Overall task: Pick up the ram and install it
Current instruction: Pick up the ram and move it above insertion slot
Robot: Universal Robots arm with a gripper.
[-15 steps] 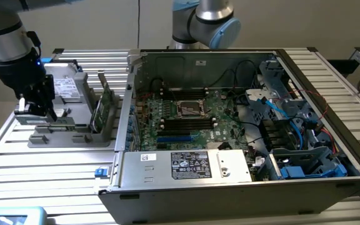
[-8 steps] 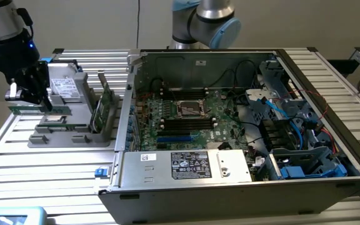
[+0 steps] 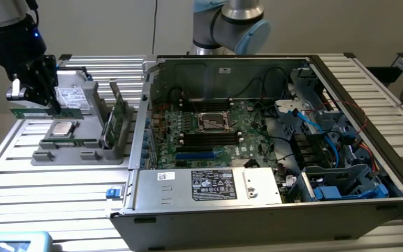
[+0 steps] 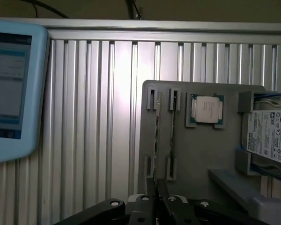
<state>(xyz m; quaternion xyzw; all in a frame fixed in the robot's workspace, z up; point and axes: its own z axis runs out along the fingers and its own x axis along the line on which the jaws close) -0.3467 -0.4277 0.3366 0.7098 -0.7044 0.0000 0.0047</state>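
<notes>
Black metal pincer (image 3: pixel 52 106), jaws drawn narrow and clamped on the ram (image 3: pixel 28 112), a slim, flat green board held level just above a grey moulded tray (image 3: pixel 110 157). Ribbed aluminium table (image 3: pixel 48 184) beneath; open steel computer case (image 3: pixel 187 226) beside.

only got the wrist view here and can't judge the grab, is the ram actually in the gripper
Observer: Yes. In the exterior view the gripper is shut on the ram, a slim green stick held level above the grey tray.
Operator: ok and where's the pc from there, i just see tray and table
Observer: The open computer case stands to the exterior view's right of the tray, with the motherboard facing up and well apart from the gripper.
</notes>
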